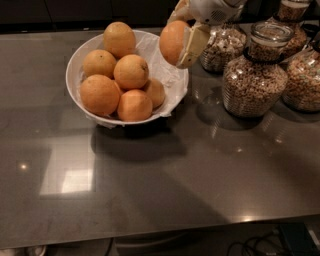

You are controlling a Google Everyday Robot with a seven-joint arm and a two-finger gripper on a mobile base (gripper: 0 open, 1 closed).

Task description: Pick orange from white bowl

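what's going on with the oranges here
A robot arm's tool is clamped on one orange, holding it in the air above the right rim of the white bowl. Six other oranges sit in the bowl. Glass cereal jars stand to the right on the dark table, untouched.

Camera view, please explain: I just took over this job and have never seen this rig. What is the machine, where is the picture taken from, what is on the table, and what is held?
There is one picture, looking down on a dark table; where the camera is mounted is not known. The pale shape at the top is the robot's right arm. It ends in the gripper, whose two jaws are shut on an orange, held above the right rim of the white bowl. Six more oranges lie in the bowl. To the right stand glass jars of cereal.
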